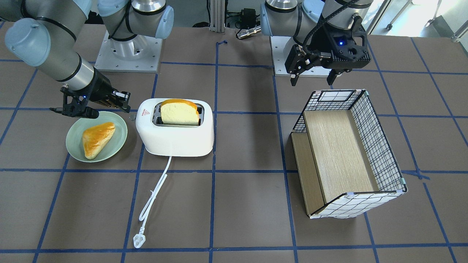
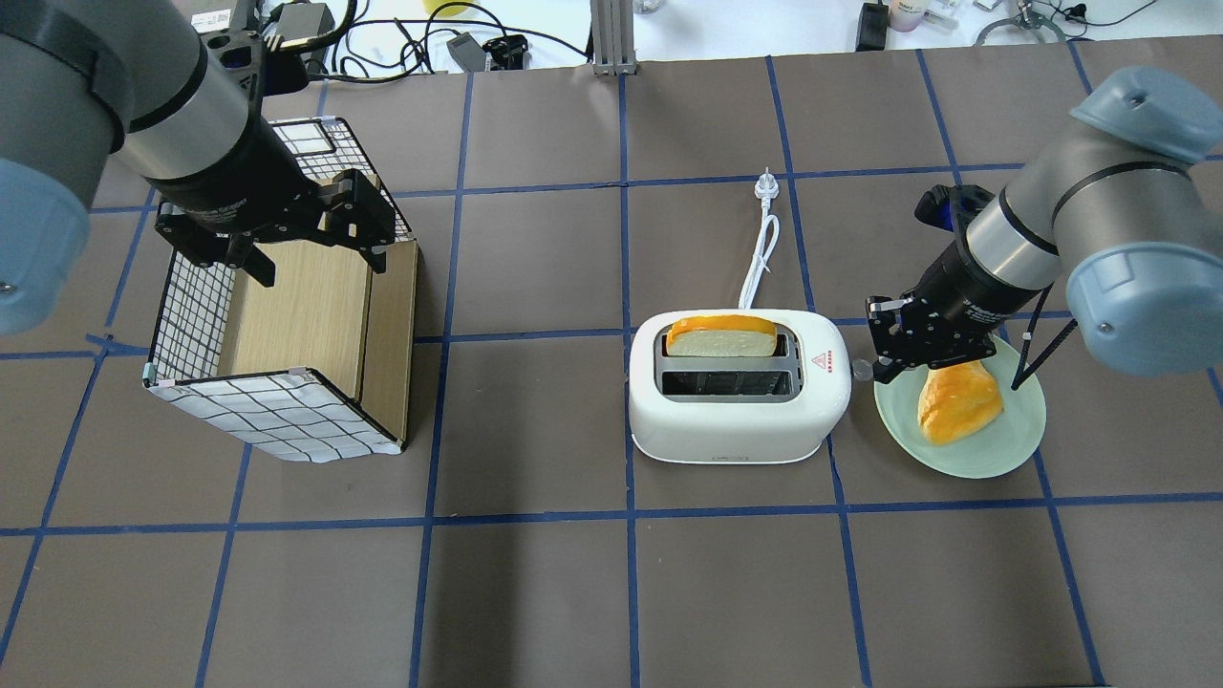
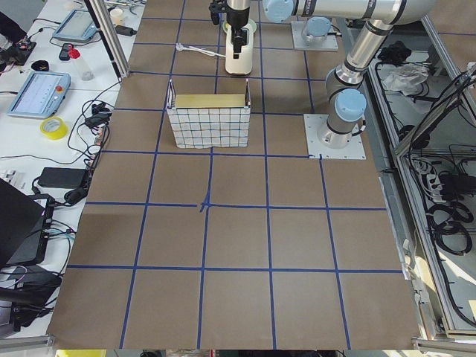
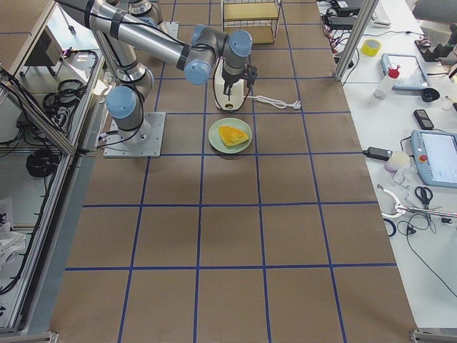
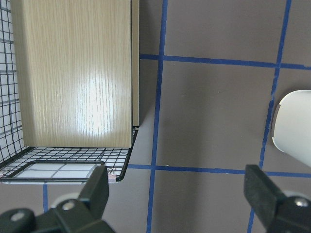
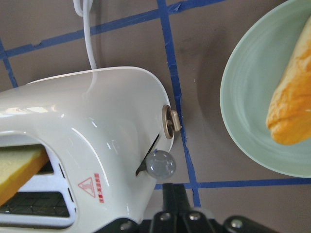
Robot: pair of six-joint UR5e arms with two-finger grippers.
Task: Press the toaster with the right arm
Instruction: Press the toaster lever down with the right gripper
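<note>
The white toaster stands on the table with a bread slice in one slot; it also shows in the overhead view. In the right wrist view its grey lever knob sits at the top of the side slot of the toaster. My right gripper is shut and empty, its tip right beside the knob. In the overhead view the right gripper is at the toaster's right end, over the plate's edge. My left gripper is open and empty above the basket.
A pale green plate with a triangular pastry lies close beside the toaster's lever end. The white cord and plug trail away from the toaster. A wire basket with a wooden floor stands under the left gripper.
</note>
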